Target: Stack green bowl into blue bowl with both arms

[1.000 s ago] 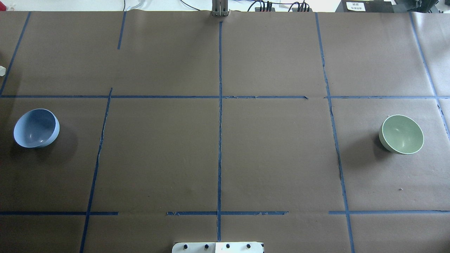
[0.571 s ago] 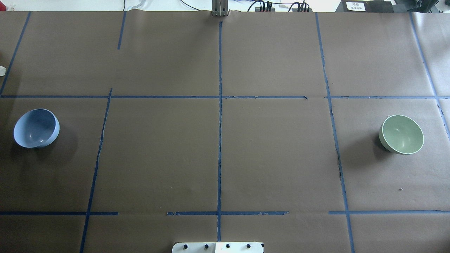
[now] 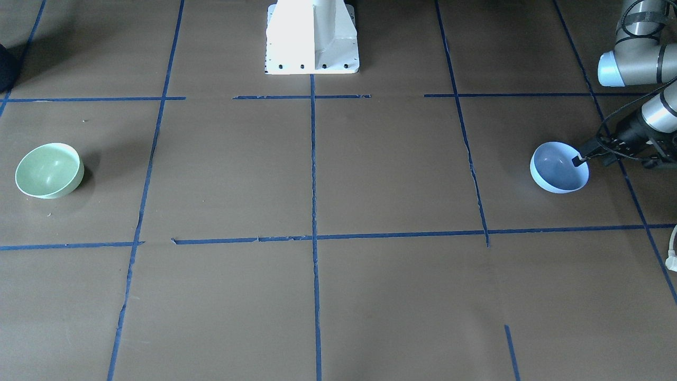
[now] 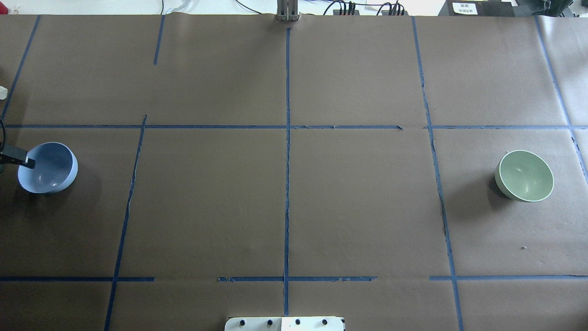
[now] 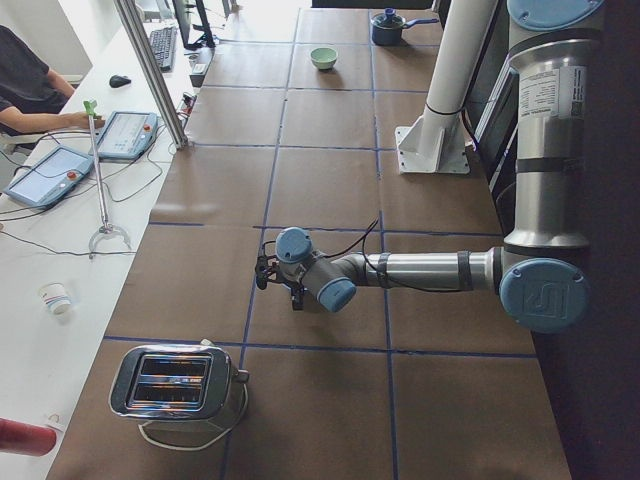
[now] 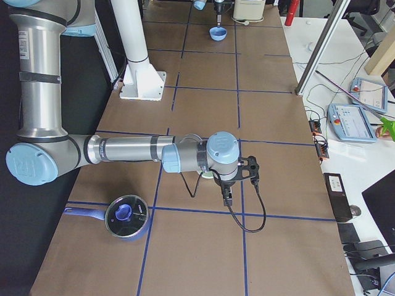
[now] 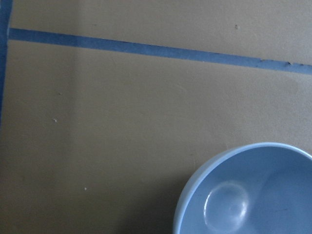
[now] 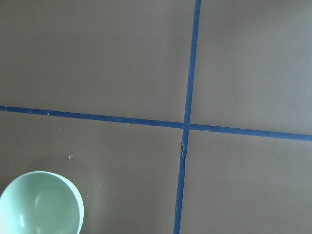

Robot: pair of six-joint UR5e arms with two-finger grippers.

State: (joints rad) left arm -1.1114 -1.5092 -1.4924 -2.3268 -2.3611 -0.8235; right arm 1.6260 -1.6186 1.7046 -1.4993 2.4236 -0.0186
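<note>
The pale blue bowl (image 4: pixel 48 167) stands upright at the table's far left; it also shows in the front view (image 3: pixel 555 168) and the left wrist view (image 7: pixel 253 195). My left gripper (image 3: pixel 586 156) (image 4: pixel 18 161) is at its outer rim, one fingertip (image 3: pixel 578 160) inside the bowl, and looks open. The mint-green bowl (image 4: pixel 524 175) (image 3: pixel 48 170) stands at the far right and shows in the right wrist view (image 8: pixel 41 204). My right gripper (image 6: pixel 227 194) hangs beside it; I cannot tell whether it is open or shut.
The white pedestal base (image 3: pixel 312 37) stands at the robot's edge. A toaster (image 5: pixel 175 382) sits beyond the blue bowl at the left end. A blue lidded pot (image 6: pixel 126 216) sits near the green bowl at the right end. Blue tape lines cross the brown table.
My left gripper's finger has come into the overhead view from the left edge and now stands over the blue bowl's left rim. Neither bowl has moved.
</note>
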